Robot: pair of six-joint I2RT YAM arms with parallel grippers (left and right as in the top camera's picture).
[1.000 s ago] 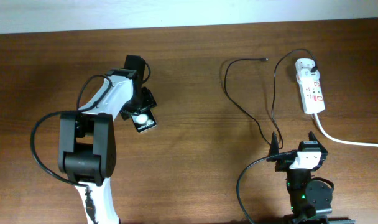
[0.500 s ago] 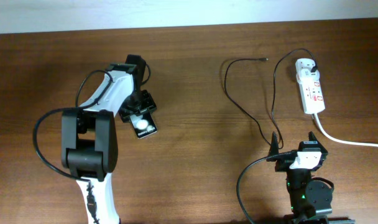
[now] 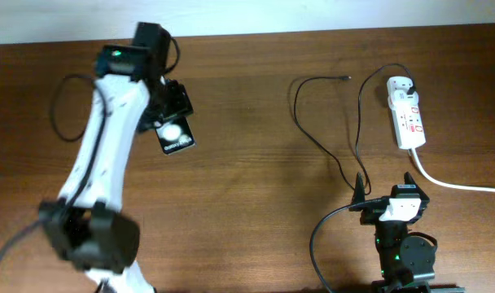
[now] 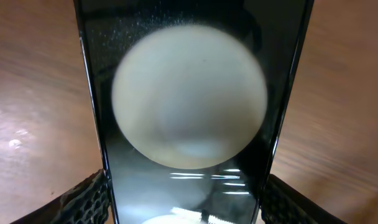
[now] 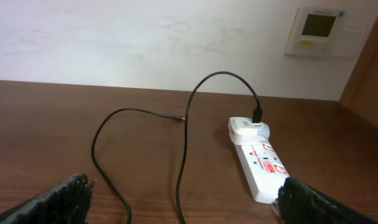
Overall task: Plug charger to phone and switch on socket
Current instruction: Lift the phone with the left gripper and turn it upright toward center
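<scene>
- Two claws were in view. The left claw [image 4: 188, 198] was clamped on the phone [image 3: 177, 138], with its ribbed black fingers [image 4: 89, 196] pressed to the two long edges. The right claw [image 3: 385, 184] stood spread wide with nothing between its tips.
- The phone was over the far left of the bench [image 3: 247, 212], under the end of the left arm [image 3: 101, 138]. It was lifted off the wood.
- Small white text at the phone's near end showed overhead but was too small to read. The left wrist view was too close to include it. That view showed a large white round spot [image 4: 189, 96] on the glossy black face and the rim of a second at the bottom edge.
- The socket [image 3: 406, 114] lay at the far right, with red marks along its top. Its printing could not be read in either view.
- The white plug [image 5: 257, 115] of the charger [image 3: 313, 122] stood in the socket's far end, seen plainly only from the right wrist. The cable looped leftward, and the connector tip [image 3: 348, 78] lay loose on the wood, well apart from the phone.
- A thick white cord [image 3: 459, 185] ran from the socket's near end off to the right.
- The right wrist view took in the pale wall and a wall panel [image 5: 319, 31] with a small greenish display, whose characters were illegible.
</scene>
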